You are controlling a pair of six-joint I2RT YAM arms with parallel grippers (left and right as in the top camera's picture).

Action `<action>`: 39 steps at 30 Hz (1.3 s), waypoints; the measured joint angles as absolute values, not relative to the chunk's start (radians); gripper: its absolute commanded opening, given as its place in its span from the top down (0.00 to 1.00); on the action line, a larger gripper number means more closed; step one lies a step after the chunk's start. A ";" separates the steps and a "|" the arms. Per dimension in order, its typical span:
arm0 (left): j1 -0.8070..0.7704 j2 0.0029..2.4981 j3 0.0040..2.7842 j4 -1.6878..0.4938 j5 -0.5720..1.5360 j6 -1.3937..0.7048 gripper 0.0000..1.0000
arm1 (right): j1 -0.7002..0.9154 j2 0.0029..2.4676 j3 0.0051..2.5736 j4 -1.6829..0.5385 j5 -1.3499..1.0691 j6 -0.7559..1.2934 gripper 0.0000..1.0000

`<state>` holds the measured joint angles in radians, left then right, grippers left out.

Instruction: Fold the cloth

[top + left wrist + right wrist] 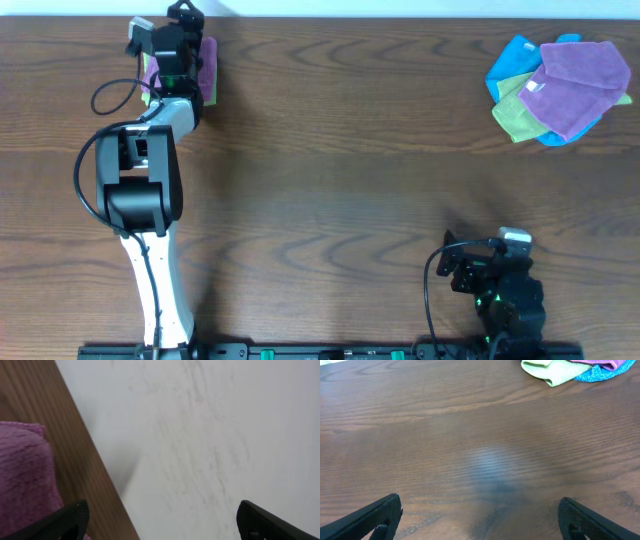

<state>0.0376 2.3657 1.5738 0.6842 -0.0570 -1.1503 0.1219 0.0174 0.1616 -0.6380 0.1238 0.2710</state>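
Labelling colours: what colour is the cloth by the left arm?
The cloth is pinkish-purple; the left wrist view shows it best.

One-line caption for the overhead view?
Left claw open at far edge of the table by the orchid cloth; other cloths piled far right.

The left arm (150, 200) is stretched out long from its base at the near edge, reaching right up to the far left, wrist tipped over at the end. Left pincer (162, 515): jaws spread wide, the two dark fingers (70, 520) sitting far apart at the bottom corners of the wrist view, gripping nothing. Over at the near right, the right arm (510, 300) sits folded up tight and low by its base. Right pincer (479, 510), on the left side of that folded arm, gapes wide too, and it's empty.
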 measured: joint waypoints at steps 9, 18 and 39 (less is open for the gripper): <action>0.035 2.307 1.583 0.468 0.054 -1.151 0.05 | 0.122 0.017 0.162 -0.638 0.124 0.271 0.01; 0.020 2.307 1.583 0.417 0.106 -1.121 0.05 | 0.122 0.017 0.162 -0.638 0.124 0.271 0.01; 0.022 2.084 1.585 0.098 0.137 -0.980 0.05 | 0.122 0.017 0.162 -0.638 0.124 0.271 0.01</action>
<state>0.0223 2.0842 1.5852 0.0978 0.1368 -0.9802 0.1219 0.0170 0.1616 -0.6380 0.1238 0.2710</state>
